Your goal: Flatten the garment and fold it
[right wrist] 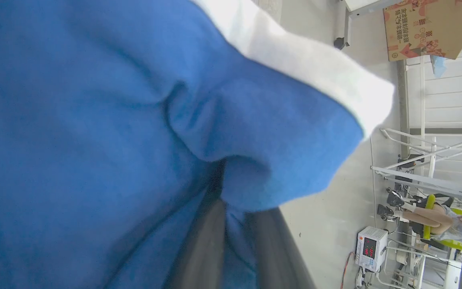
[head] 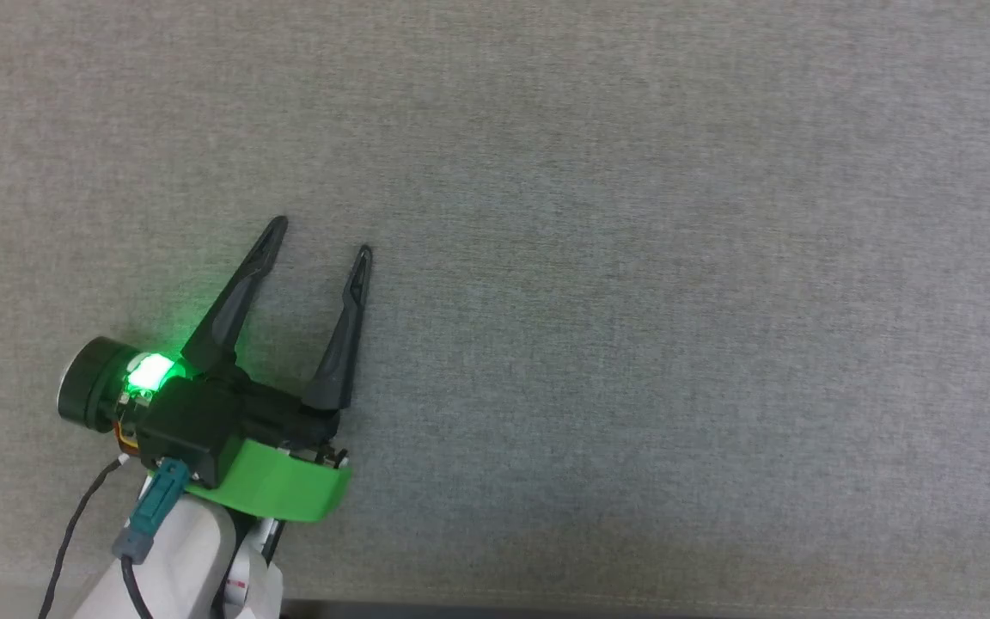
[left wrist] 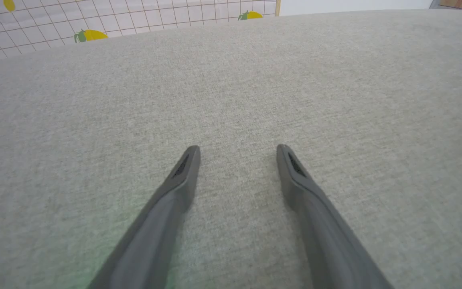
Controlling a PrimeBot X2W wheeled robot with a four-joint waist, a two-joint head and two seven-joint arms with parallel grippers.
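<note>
1. The left claw [head: 321,236] is hovering low over the grey worktop [head: 632,258], fingers released and spread wide, gripping nothing. Bare cloth is lying ahead of it and to either side.
2. The right claw [right wrist: 237,218] is clenching on the garment [right wrist: 94,120]. Blue fabric is bunching between its two dark fingers and billowing out past their tips, with the white trim [right wrist: 295,52] running along the far edge beyond them.
3. Past that fabric the right claw is looking at metal racks [right wrist: 427,176] rather than worktop, so I'm reading the garment as dangling from the claw, not lying down.
4. Step in hand, by my reckoning: carrying the garment in to be laid down. Flattening isn't started yet.
5. The next move is calling for a lowering of the fabric in front of the left claw, which is waiting open to take a second edge so the pair can draw it flat.
</note>
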